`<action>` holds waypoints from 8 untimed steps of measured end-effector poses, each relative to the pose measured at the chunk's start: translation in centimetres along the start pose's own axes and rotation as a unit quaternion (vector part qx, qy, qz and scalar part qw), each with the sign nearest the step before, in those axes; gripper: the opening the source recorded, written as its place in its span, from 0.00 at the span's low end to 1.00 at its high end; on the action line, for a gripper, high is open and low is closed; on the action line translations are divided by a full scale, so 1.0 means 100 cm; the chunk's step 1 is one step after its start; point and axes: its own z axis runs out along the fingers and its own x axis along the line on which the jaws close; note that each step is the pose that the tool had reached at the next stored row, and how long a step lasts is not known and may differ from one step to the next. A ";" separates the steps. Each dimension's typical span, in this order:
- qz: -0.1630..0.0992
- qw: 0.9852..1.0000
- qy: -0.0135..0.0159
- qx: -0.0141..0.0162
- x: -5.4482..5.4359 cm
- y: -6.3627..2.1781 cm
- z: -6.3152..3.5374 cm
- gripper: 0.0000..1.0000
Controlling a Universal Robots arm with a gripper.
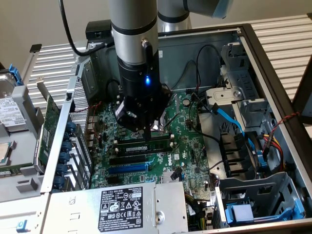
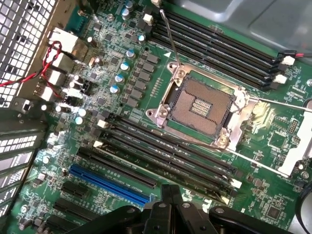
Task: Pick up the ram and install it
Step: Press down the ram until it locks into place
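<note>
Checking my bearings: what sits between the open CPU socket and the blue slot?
In the wrist view, long black memory slots run between the CPU socket and the blue slot.

Hand [image 1: 146, 132] over the memory slots [image 1: 144, 146] on the motherboard [image 1: 190, 141], power supply [image 1: 122, 204] nearer the exterior camera.

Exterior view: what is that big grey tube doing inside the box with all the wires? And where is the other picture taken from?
The grey tube is a robot arm reaching into an open computer case. The exterior view comes from a camera off the arm. The wrist view comes from a camera on the arm, looking at the green motherboard. Its pincer, the end effector, is shut. Its tip is at the ram, a thin green stick lying along the black memory slots. I cannot tell if they touch. The square metal frame is the processor socket.
</note>
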 end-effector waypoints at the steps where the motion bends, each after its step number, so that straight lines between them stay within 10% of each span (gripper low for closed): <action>1: 0.006 1.000 0.000 0.000 0.000 0.0000 0.0000 0.11; 8: 0.049 0.999 0.000 0.001 0.000 0.0000 0.0000 0.11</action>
